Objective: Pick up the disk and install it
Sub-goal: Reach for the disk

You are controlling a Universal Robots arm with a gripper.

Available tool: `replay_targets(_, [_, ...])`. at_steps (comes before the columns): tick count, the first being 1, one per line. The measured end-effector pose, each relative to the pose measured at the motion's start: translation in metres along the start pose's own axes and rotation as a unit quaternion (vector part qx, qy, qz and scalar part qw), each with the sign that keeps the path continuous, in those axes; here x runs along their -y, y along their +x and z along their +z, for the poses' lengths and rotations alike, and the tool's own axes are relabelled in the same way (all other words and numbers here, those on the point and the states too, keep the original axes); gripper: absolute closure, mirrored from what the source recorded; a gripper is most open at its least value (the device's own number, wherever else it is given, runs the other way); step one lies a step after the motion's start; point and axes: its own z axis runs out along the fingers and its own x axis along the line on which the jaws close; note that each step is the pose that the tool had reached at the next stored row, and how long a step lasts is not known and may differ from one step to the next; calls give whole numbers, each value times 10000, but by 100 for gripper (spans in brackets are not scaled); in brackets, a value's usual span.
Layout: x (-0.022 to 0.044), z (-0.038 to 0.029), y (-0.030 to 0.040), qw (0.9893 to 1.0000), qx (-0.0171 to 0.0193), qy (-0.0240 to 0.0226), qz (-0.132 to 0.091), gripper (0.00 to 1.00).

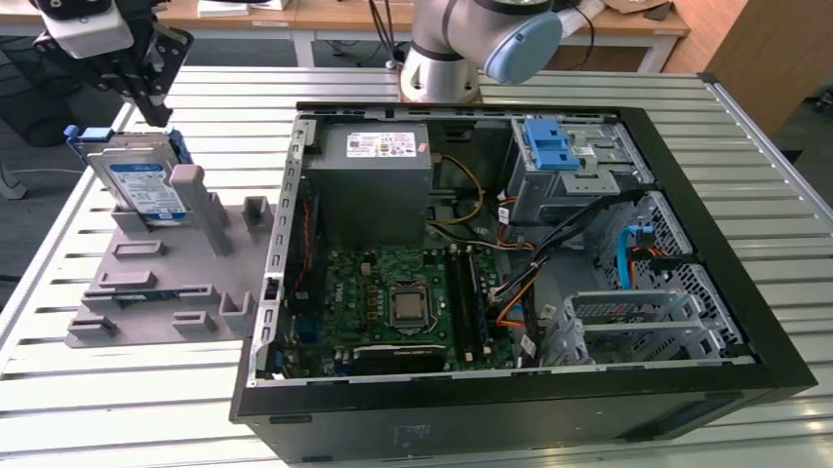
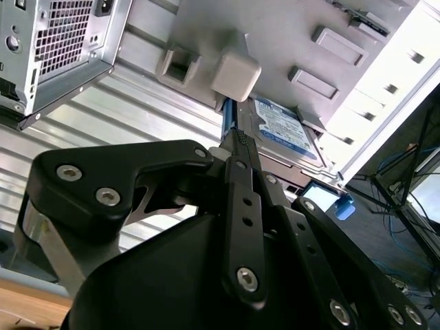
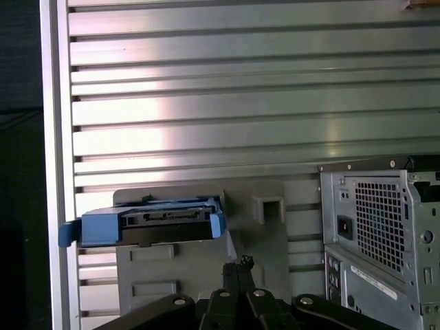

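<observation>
The disk point(image 1: 143, 182) stands on edge in a grey holder point(image 1: 150, 283) on the exterior view's left. Its white-and-blue label faces forward and a blue frame runs around its edges. My gripper point(image 1: 160, 112) hangs just above the disk's top edge, apart from it, with its black fingers together and nothing between them. Both wrist views show the fingers meeting at their tips point(image 3: 238, 264), with the disk point(image 3: 147, 224) beyond them. In the second wrist view the disk's label point(image 2: 283, 128) shows past the gripper point(image 2: 238, 139).
An open computer case point(image 1: 521, 244) lies on the slatted metal table point(image 1: 117, 409), holding a motherboard point(image 1: 397, 297), a power supply point(image 1: 377, 161) and a drive cage with a blue latch point(image 1: 552, 148). The arm's base point(image 1: 440, 68) stands behind the case.
</observation>
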Motion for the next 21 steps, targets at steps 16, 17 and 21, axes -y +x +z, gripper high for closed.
replay_targets(16, [-28,20,207,9999,-160,12,7,89])
replay_targets(17, [-29,21,217,9999,-159,11,7,89])
replay_targets(21, [-45,23,269,9999,-159,12,7,89])
